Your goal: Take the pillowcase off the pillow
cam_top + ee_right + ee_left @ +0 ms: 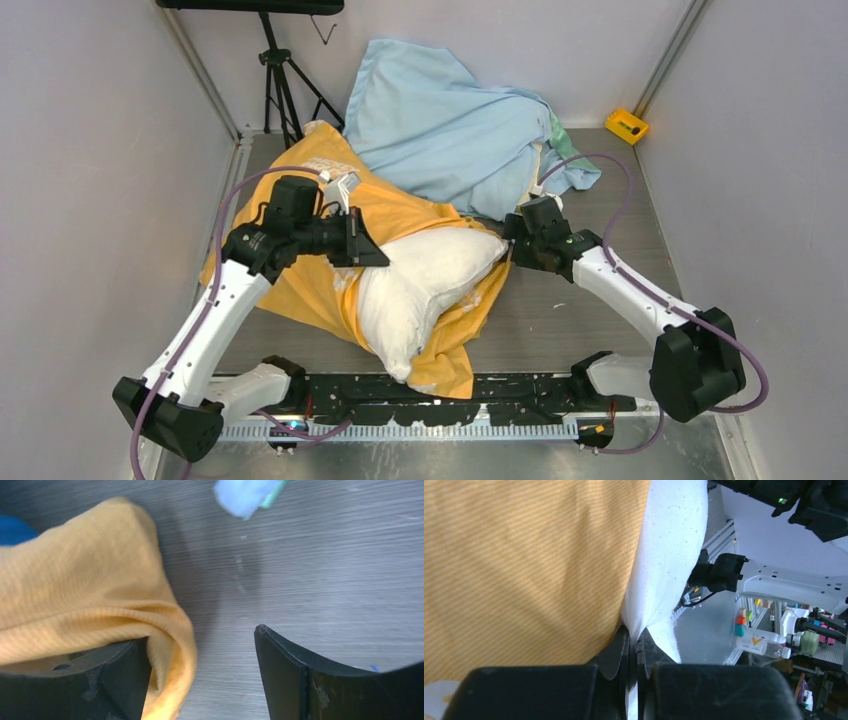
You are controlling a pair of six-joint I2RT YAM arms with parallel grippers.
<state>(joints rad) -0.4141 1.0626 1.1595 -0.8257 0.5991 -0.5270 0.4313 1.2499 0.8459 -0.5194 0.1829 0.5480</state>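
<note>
The orange-yellow pillowcase lies crumpled left of the table's middle. The white pillow sticks half out of it, towards the near edge. My left gripper is shut on a pinch of the pillow's white fabric, with the pillowcase right beside it. My right gripper is open at the pillow's far right corner. In the right wrist view a fold of the pillowcase drapes over the left finger and into the gap of the gripper. The right finger is bare over the table.
A pale light-blue cloth is heaped at the back, touching the pillowcase. A small yellow box sits at the back right corner and a black tripod at the back left. Grey walls close in both sides.
</note>
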